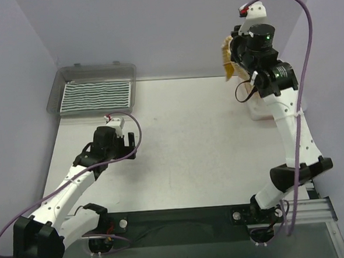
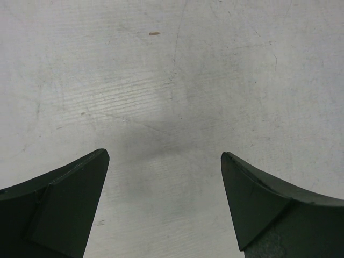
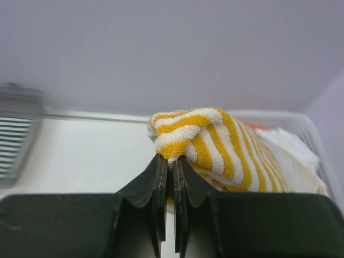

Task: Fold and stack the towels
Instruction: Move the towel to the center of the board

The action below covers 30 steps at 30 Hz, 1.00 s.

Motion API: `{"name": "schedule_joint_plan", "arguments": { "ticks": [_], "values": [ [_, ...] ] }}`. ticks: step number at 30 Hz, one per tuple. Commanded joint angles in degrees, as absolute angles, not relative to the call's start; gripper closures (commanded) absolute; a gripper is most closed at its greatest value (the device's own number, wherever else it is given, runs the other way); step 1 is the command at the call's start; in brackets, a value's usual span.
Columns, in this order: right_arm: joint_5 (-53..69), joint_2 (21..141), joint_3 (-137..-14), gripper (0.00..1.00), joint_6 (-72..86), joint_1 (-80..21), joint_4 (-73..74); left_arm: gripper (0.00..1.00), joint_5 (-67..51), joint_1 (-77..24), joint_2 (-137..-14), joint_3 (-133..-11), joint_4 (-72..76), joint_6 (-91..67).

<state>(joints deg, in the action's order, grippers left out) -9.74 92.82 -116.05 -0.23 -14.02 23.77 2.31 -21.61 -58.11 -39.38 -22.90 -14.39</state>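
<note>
table [image 1: 196, 145]: white top, both arms bolted at the near edge, this is the folding surface
tray [image 1: 95, 69]: far-left corner, green-and-white striped towel [image 1: 97, 95] lies flat inside it and looks folded, I read that as the start of the stack
basket [image 3: 279, 115]: far right by the wall, white towel [image 3: 293, 153] bunched in it
yellow-and-white striped towel [image 3: 215, 145]: bunched, one fold pinched at the right gripper, the rest drapes back toward the basket; top view shows it hanging beside the raised right wrist

step in hand, my read: get the yellow towel out of the basket and onto the table for folding
- lift until the tail clears the basket rim, so it doesn't drag the white one out or tip the basket
- carry toward table centre, lay it down with a slow drag so it spreads rather than lands in a heap
- grip is on a bunched fold, not a corner, so expect a regrasp; left arm should take an edge once it's down

jaws:
- right gripper [image 3: 171, 161]: closed almost fully, just a thin pinch of yellow terry between the tips; bite looks shallow, slip risk on a fast move
- left gripper [image 2: 165, 156]: spread wide, holding nothing, low over the table left of centre, only table surface shows between the fingers, no contact that I can see
</note>
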Motion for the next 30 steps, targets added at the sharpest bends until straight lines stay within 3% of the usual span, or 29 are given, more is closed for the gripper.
{"name": "schedule_joint_plan", "arguments": {
  "ticks": [1,5,13,19,20,24,26,30],
  "values": [
    [-5.45,87.55,-119.27,1.00,-1.50,-20.72,22.24,0.02,3.25,-21.80,-56.08,-40.69,-20.92,-14.85],
    [-4.57,83.42,-112.27,1.00,3.94,-27.59,19.00,0.03,3.95,-21.80,-55.20,-40.61,-21.18,-15.03],
    [6.76,71.02,-67.67,1.00,22.20,-34.26,9.41,0.02,4.57,-21.80,-54.40,-40.43,-21.27,-15.47],
    [0.54,63.73,-44.23,0.93,36.11,-36.04,14.82,0.02,3.44,-22.15,-55.19,-40.08,-21.01,-17.92],
    [-2.26,61.89,-41.42,0.90,37.69,-35.43,16.51,0.03,2.82,-22.15,-55.54,-40.17,-21.01,-18.89],
    [-7.47,58.63,-39.64,0.54,38.76,-32.53,27.66,0.03,-2.19,-23.72,-57.39,-38.59,-19.34,-25.56],
    [-7.82,58.27,-40.86,0.43,36.23,-32.08,28.56,0.03,-1.59,-25.22,-58.96,-38.06,-18.29,-28.12],
    [-5.28,61.78,-51.55,0.37,22.54,-33.83,27.51,0.03,2.28,-28.03,-63.71,-39.54,-17.93,-29.00]
  ]
}}
